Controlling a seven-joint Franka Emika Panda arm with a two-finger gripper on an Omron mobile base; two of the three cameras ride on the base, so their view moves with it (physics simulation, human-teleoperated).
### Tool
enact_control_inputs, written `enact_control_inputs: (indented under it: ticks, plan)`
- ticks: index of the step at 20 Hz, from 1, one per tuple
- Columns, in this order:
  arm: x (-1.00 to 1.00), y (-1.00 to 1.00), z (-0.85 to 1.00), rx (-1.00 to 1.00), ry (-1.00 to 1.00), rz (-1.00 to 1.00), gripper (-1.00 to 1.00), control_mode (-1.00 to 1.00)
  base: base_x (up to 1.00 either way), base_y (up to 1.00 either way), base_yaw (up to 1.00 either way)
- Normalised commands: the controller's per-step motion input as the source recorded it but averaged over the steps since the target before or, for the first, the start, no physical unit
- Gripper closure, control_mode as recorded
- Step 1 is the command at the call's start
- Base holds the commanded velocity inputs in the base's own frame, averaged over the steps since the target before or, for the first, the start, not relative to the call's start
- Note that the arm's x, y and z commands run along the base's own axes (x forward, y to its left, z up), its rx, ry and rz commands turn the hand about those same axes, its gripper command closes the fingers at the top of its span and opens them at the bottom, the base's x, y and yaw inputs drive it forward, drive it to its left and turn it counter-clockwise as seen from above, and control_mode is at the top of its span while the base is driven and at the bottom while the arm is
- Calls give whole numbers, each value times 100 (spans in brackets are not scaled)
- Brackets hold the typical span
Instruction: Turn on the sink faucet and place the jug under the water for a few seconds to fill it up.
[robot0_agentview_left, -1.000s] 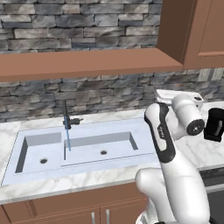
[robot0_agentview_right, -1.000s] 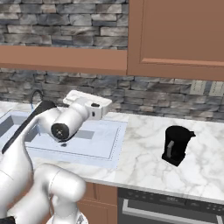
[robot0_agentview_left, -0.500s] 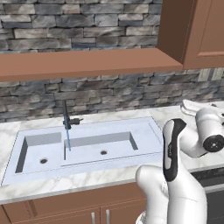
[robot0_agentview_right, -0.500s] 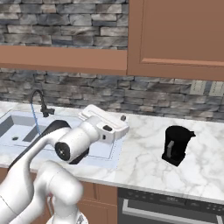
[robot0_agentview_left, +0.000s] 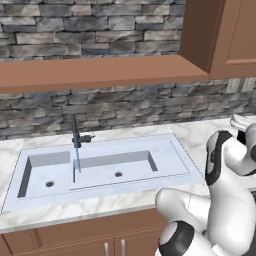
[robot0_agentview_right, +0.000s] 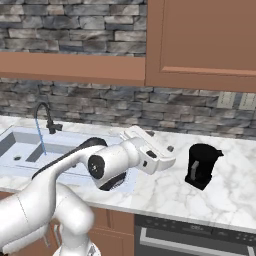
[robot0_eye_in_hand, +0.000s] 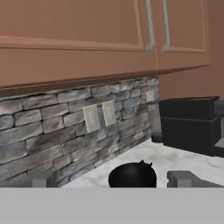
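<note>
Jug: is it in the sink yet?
No. In the right base view the jug stands on the marble counter, well to the right of the sink.

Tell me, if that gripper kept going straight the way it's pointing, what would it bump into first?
Most likely the jug. In the hand view it sits dead ahead, low between the gripper jaws, on the marble counter. Depth is hard to judge; behind it stands the stone wall.

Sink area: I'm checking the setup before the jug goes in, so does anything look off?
The water runs from the sink faucet into the sink with nothing under it. The jug stands upright on the counter, well away.
</note>
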Motion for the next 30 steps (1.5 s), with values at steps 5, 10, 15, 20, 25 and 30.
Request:
enact_control_inputs:
  ticks: [5,10,15,20,25,30]
  plan:
    - [0,-48,-57,0,1,-1,-100,-100,0,0,0]
    - [0,-27,-56,0,0,0,-100,-100,0,0,0]
    - [0,-27,-30,0,0,0,-100,-100,0,0,0]
    - [0,-15,-38,-2,-3,0,-100,-100,0,0,0]
    - [0,-9,-41,-10,-2,0,-100,-100,0,0,0]
    - [4,-18,-19,-5,0,0,-100,-100,0,0,0]
